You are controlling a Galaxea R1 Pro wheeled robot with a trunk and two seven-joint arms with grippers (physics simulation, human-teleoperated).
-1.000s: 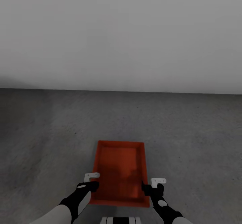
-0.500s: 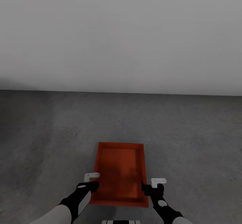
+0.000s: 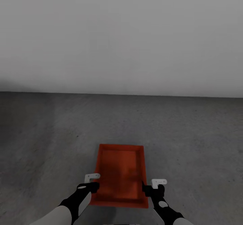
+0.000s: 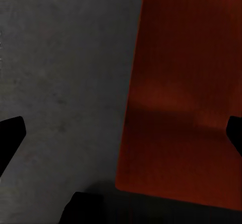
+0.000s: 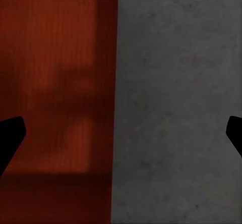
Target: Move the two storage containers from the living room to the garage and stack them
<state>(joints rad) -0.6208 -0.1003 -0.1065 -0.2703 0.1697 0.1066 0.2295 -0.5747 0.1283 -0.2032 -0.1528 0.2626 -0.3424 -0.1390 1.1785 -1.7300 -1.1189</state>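
So right up close: my left gripper (image 3: 91, 183) sits at the near-left wall of the red-orange container (image 3: 120, 176), my right gripper (image 3: 152, 186) at the near-right wall. Both wrist views show my jaws spread wide, one dark fingertip over the box and one over bare concrete, each straddling a side wall. So open, not pinching anything that I can see.

What's changed over the last second: the container has slid a bit lower and looks smaller in the head view, and the wall line has dropped too, so I'd guess that's mostly my head or trunk rising. My grippers have shifted slightly relative to the box. I read that as the first container being set down and me backing off.

The box lies flat on the grey garage floor (image 3: 195, 140), open side up, long axis pointing straight away from me toward the white wall (image 3: 121, 36), short end nearest me.

One down, I reckon; the second container is yet to be stacked.
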